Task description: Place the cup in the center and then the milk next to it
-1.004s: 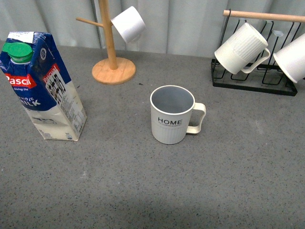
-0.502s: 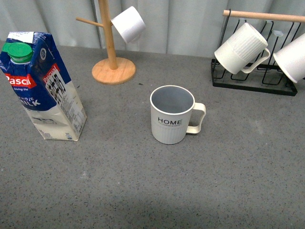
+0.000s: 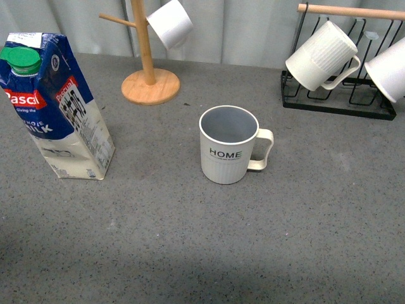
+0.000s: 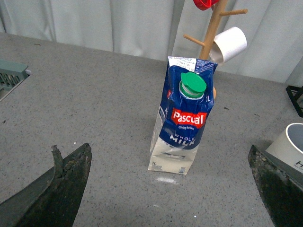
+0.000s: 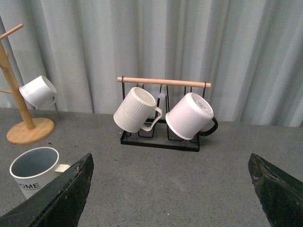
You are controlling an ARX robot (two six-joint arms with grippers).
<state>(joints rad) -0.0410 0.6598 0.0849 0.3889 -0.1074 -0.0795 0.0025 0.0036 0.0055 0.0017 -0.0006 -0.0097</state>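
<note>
I'm seeing the cup (image 3: 229, 144) sitting mid-worktop (image 3: 190, 253), with the milk (image 3: 56, 107) standing well apart to the cup's left. The left pincer (image 4: 165, 191) and right pincer (image 5: 170, 189) are both gaping wide, gripping nothing. I'm worrying about the tall milk tipping when grabbed, or knocking the cup on arrival.

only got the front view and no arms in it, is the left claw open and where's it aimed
observer: The left claw is open and empty, aimed at the milk, which stands ahead of it, untouched.
operator: and the right one
observer: The right claw is open and empty too, aimed at the rack; the cup shows only at the edge of its view.
</note>
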